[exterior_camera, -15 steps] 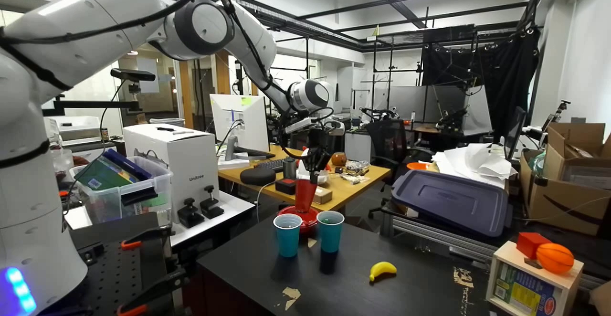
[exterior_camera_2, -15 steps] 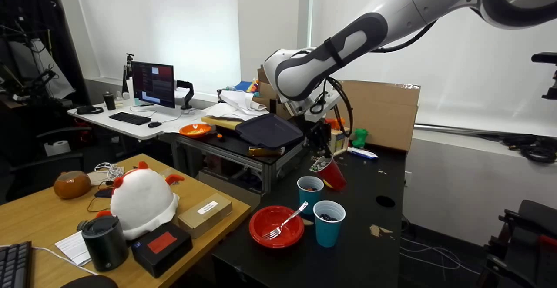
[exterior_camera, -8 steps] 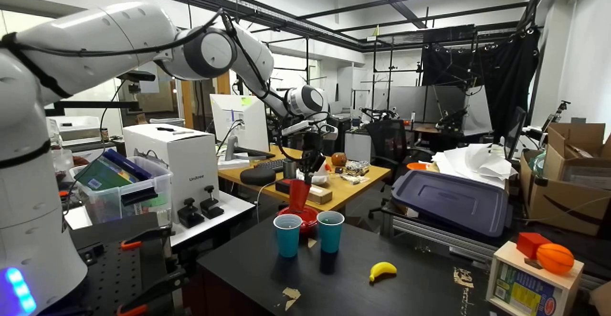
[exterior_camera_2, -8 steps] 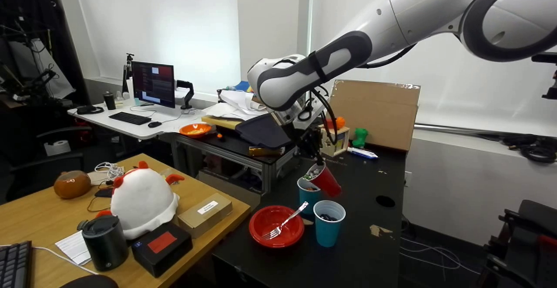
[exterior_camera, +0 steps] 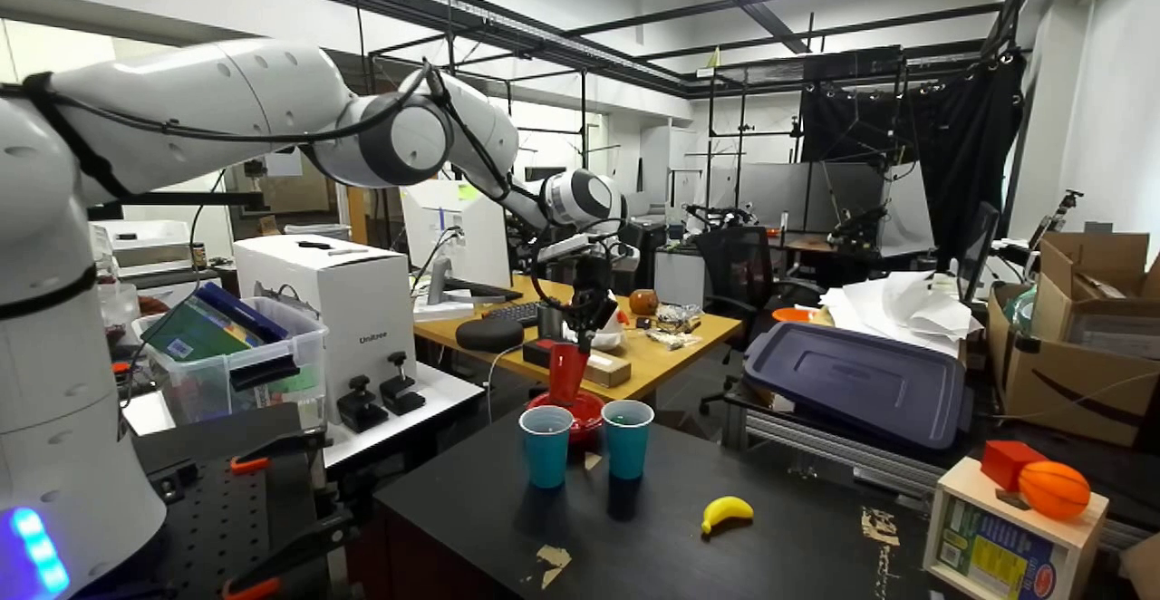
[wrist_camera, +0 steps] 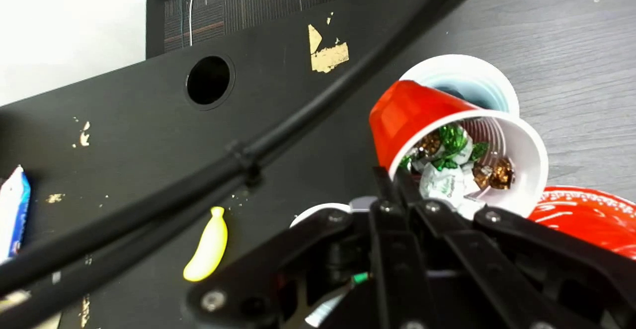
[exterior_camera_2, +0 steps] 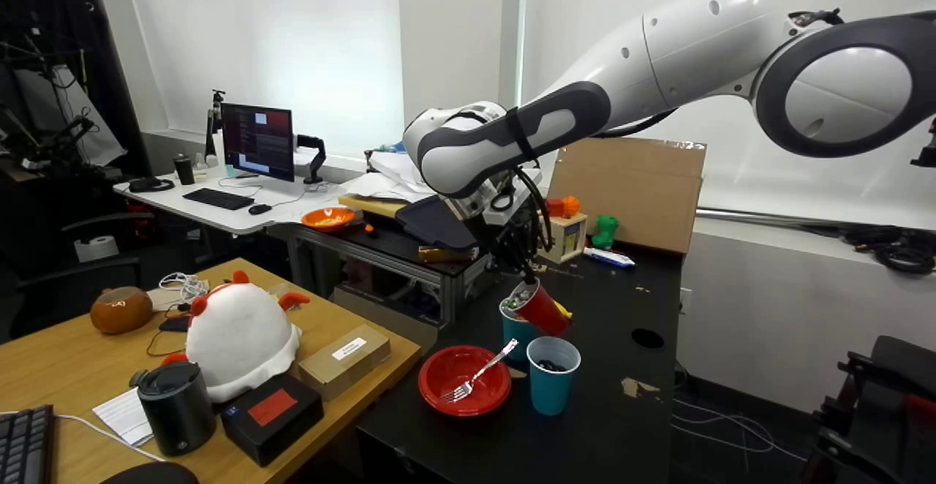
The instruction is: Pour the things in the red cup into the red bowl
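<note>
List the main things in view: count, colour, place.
red cup: 1, red, tilted above black table
wrapped candies: several, green/white/brown, inside red cup
red bowl: 1, red, on black table
fork: 1, silver, in red bowl
blue cups: 2, blue, beside red bowl
banana: 1, yellow, on black table
wooden box: 1, pale, on black table
ball: 1, orange, on wooden box
block: 1, red, on wooden box
plush: 1, white/red, on wooden desk
arm: 1, white/grey, over black table
hand: 1, black, shut on red cup's rim
</note>
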`<state>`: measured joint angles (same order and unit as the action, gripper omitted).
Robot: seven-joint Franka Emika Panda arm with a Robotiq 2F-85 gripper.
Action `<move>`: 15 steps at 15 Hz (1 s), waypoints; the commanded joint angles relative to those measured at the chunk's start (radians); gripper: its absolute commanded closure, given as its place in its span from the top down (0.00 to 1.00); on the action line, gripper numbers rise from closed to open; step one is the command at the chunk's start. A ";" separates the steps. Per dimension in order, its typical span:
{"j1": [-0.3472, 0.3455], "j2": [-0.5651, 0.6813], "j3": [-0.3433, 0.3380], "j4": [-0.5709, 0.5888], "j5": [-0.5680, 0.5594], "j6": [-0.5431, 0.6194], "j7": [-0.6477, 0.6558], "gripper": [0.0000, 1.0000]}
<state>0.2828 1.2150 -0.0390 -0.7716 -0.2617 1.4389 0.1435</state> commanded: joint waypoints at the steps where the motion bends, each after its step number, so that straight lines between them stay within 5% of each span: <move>1: 0.021 0.075 -0.020 0.140 -0.017 -0.080 -0.035 0.01; 15: 0.032 0.108 -0.010 0.271 -0.005 -0.038 -0.006 0.01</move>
<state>0.3143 1.3058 -0.0499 -0.5467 -0.2722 1.4067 0.1391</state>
